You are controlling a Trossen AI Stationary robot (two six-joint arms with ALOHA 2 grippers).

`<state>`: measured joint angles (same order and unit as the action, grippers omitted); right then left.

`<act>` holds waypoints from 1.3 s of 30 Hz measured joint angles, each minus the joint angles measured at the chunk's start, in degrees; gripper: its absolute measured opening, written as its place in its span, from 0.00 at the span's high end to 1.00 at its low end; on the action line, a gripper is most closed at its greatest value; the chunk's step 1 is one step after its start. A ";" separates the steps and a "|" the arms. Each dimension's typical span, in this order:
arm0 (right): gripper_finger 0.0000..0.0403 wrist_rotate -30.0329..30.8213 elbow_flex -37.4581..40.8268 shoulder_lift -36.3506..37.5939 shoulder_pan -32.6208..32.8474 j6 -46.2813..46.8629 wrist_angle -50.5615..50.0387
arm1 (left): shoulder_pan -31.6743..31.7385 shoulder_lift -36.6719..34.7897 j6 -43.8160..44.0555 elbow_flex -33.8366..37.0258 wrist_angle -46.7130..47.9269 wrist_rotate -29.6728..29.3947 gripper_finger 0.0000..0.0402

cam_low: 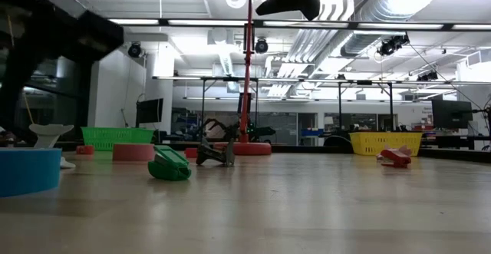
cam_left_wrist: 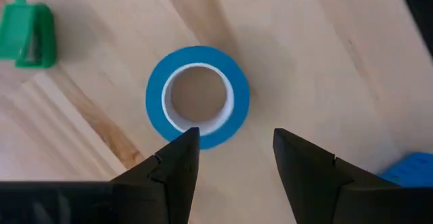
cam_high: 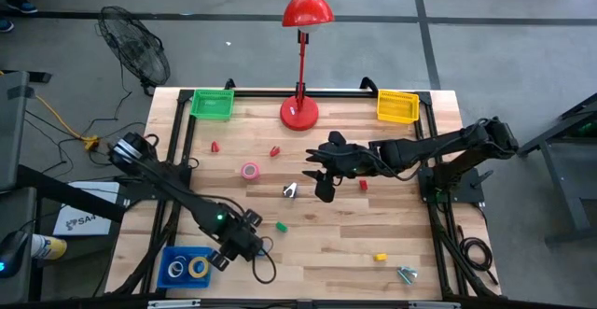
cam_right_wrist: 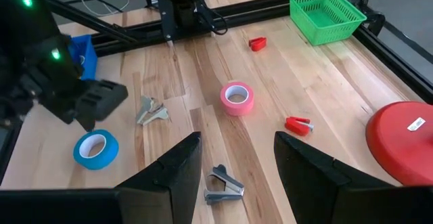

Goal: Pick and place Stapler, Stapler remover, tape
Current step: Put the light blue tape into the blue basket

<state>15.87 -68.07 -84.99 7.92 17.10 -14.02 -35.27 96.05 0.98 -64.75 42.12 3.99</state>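
- A flat blue plastic tray (cam_high: 170, 256) is seen at the table's near left corner, with a blue ring and a yellow ring of tape (cam_high: 198, 268) lying inside it.
- The left gripper (cam_left_wrist: 233, 158) is held just above a glossy blue tape roll (cam_left_wrist: 197, 95) with a white core; its dark wedge-shaped fingers are spread and nothing is pinched between them.
- A small green plastic stapler (cam_high: 281, 225) is seen on the pale wood planks just beside that gripper.
- A pink tape roll (cam_high: 250, 170) lies flat near the table's middle, with a grey metal staple remover (cam_high: 290, 190) near it.
- The right gripper (cam_right_wrist: 235, 158) is raised above the middle of the table, its fingers parted and empty.
- A small red stapler (cam_high: 363, 186) lies beside the right arm.
- A yellow mesh basket (cam_high: 397, 106) stands at the far right corner.
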 joint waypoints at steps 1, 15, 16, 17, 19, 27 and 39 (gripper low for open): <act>0.56 0.01 0.00 0.00 0.00 0.00 -0.15 | 0.02 0.67 -0.65 0.00 -0.65 -0.11 0.54; 0.56 -1.41 0.00 0.00 -0.01 0.00 -1.19 | 0.00 5.16 -2.89 0.03 -3.78 -0.62 0.57; 0.56 -1.55 0.00 0.00 0.00 0.00 -1.30 | 0.00 5.29 -2.91 -0.01 -3.89 -1.02 0.58; 0.56 -1.91 0.00 0.00 -0.02 0.00 -1.35 | 0.00 5.48 -2.90 -0.02 -3.81 -1.37 0.60; 0.56 -2.46 0.01 0.00 -0.01 0.02 -1.41 | 0.00 5.59 -2.89 0.04 -3.51 -1.80 0.65; 0.56 -2.61 0.01 0.00 -0.02 0.00 -1.73 | 0.00 5.58 -2.89 0.02 -3.72 -2.01 0.79; 0.56 -4.36 0.00 0.00 -0.02 -0.48 -1.92 | 0.00 5.57 -2.64 0.02 -3.96 -2.16 0.88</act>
<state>11.51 -68.07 -84.99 7.90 16.62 -15.94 -35.27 101.62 -1.67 -64.73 38.16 1.83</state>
